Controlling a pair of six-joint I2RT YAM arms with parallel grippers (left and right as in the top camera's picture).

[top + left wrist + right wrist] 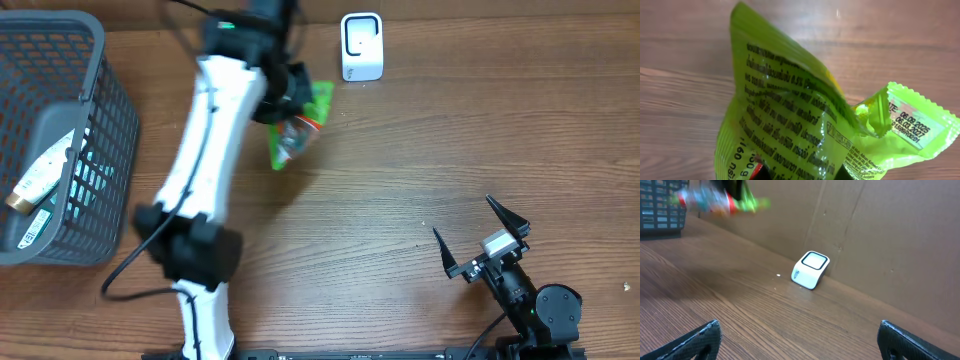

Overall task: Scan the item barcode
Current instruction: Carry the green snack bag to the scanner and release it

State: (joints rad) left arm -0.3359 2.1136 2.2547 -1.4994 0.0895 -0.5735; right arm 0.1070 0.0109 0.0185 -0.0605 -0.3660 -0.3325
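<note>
left gripper (292, 102) clamped tight on a crinkly lime-green plastic snack packet (296, 136), held up just left of the small white boxy scanner (361, 46), right gripper (464, 216) jaws spread wide, gripping nothing, well away from the scanner

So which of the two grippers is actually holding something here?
The left gripper: it is shut on the green packet, near the white scanner. The right gripper stands wide open with nothing between its fingers.

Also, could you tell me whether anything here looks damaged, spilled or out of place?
Only the green packet, pinched in the left gripper near the white scanner: it is creased and its crimped end seal is folded over. Nothing looks spilled.
</note>
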